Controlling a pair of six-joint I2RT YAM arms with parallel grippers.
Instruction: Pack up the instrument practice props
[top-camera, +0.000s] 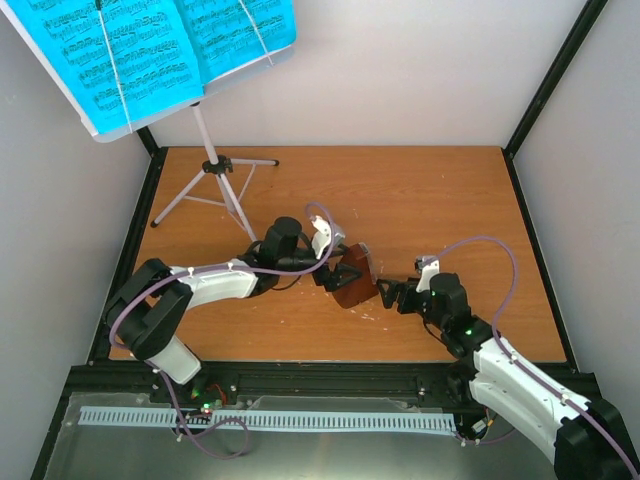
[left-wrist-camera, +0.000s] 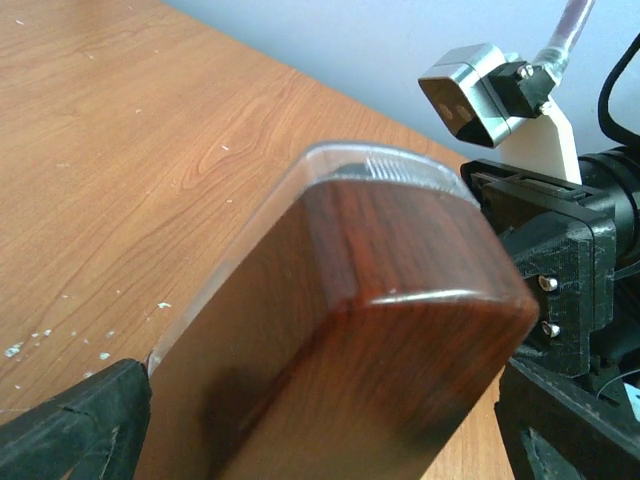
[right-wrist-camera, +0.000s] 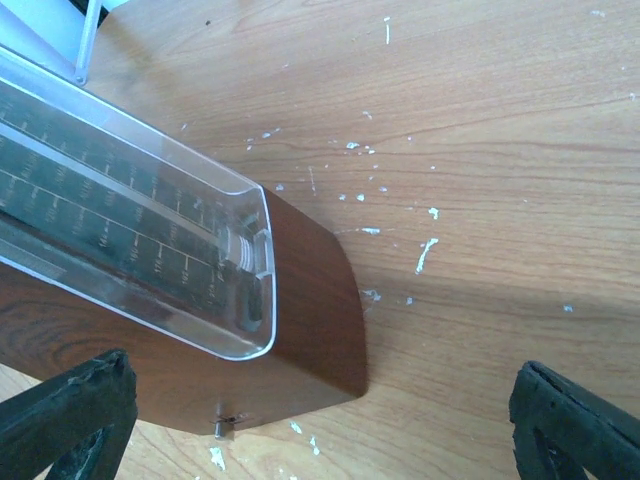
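Wooden table (top-camera: 440, 200): metronome (top-camera: 355, 287) mid-table. Left gripper (top-camera: 338, 268) wide open, straddling it, no grip; right gripper (top-camera: 390, 296) wide open just beside, empty. Step: grasping metronome. Next, likely: left closes squarely on wood sides.

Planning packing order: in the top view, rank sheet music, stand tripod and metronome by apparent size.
1. sheet-music pages, nearer the camera, so flattered.
2. stand tripod.
3. metronome, clearly smallest.
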